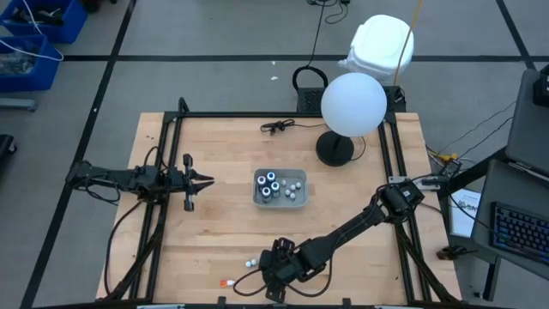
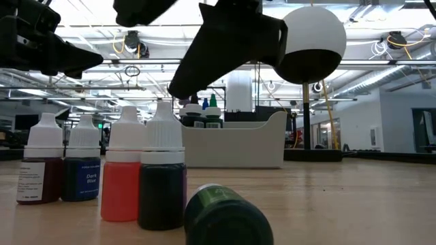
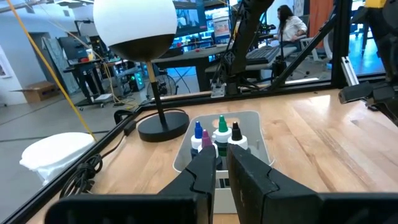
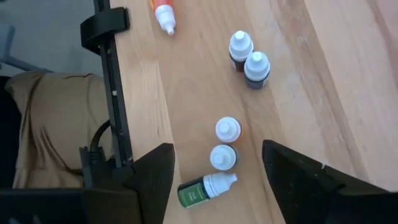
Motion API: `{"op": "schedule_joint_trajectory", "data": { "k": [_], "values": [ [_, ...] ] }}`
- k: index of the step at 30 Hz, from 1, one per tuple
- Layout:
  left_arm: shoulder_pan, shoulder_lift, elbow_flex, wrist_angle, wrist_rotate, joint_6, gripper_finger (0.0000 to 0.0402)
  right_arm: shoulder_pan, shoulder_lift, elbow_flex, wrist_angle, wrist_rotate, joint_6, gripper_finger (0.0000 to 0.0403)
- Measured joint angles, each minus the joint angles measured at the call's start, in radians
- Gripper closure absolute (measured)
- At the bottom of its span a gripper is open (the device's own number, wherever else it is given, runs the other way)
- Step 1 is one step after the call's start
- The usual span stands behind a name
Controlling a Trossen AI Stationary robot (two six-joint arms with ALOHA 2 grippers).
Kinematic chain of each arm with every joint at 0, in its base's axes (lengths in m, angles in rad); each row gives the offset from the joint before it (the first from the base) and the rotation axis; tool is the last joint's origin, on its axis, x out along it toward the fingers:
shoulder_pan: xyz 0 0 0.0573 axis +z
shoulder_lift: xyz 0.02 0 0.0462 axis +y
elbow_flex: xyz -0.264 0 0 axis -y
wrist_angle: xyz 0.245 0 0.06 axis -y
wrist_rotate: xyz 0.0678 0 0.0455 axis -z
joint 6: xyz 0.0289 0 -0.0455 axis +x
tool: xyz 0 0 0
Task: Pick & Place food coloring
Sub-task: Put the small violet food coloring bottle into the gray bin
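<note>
A pale wooden tabletop framed by black rails is recorded within an open workshop with a grey floor. The right gripper, fingers spread wide, hangs above small white-capped food-coloring bottles near the front edge; most stand upright, while a green one and an orange one lie flat. The left wrist view shows the left gripper, fingers nearly pressed together on nothing, facing upright bottles in the grey rectangular tray at mid-table.

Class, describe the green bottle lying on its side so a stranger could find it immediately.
Start at the wooden table's near edge, beneath the open right gripper. A cluster of white-capped dropper bottles sits there. The green bottle is the one lying flat beside two upright bottles; an orange one also lies flat, but farther off.
</note>
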Motion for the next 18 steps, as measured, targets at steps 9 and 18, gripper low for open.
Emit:
{"op": "schedule_joint_trajectory", "data": {
  "k": [9,18],
  "values": [
    [0.0,0.0,0.0,-0.001,-0.001,0.0,0.0353,0.003,0.031,0.0,-0.002,-0.003,0.003,0.017],
    [0.0,0.0,0.0,-0.002,-0.001,0.0,0.0353,0.014,0.03,-0.027,0.031,0.048,-0.004,0.017]
  ]
}}
